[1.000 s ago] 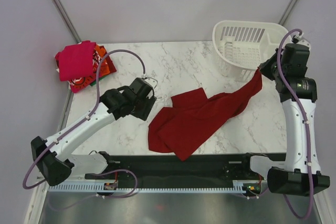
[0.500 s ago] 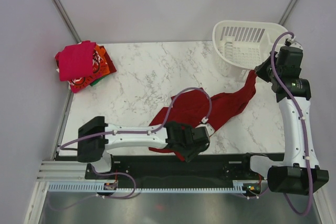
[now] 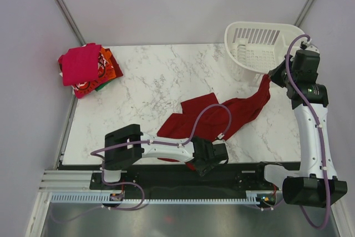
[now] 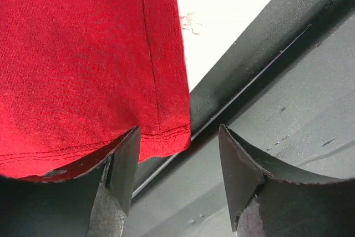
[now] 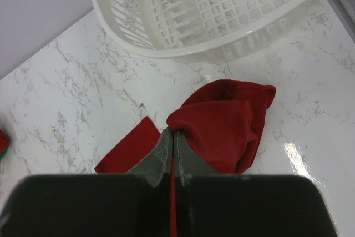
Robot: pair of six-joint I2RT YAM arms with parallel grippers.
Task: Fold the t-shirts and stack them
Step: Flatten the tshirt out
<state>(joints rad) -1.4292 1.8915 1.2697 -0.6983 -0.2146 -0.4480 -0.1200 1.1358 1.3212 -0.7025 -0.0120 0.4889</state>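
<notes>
At the far left corner of the marble table [image 3: 161, 76] sits a stack [image 3: 83, 70] of folded shirts, magenta-pink on top with orange and red-and-white cloth showing beneath. Toward the middle, at the table's near edge, the left arm lies low and reaches right, its left claw [image 3: 206, 164] over the near corner of a dark red shirt [image 3: 222, 117]. From the left wrist camera, that claw [image 4: 177, 176] has its jaws spread wide with nothing held. The shirt's hemmed corner [image 4: 83, 54] hangs just past the table edge above a black rail [image 4: 266, 81], lying partly in the gap beside the left jaw. Whether the jaw touches the cloth cannot be told. The shirt lies rumpled across the table's middle and stretches up to the right in a narrowing band. At its far right end the right claw [image 3: 270, 76] holds it lifted off the table. From the right wrist camera, the right claw [image 5: 172, 148] is pinched fully together on a fold of the red cloth [image 5: 227, 120], which bunches just beyond the tips. Just beside it, at the far right corner, a white slotted basket [image 3: 260, 45] rests tilted.
</notes>
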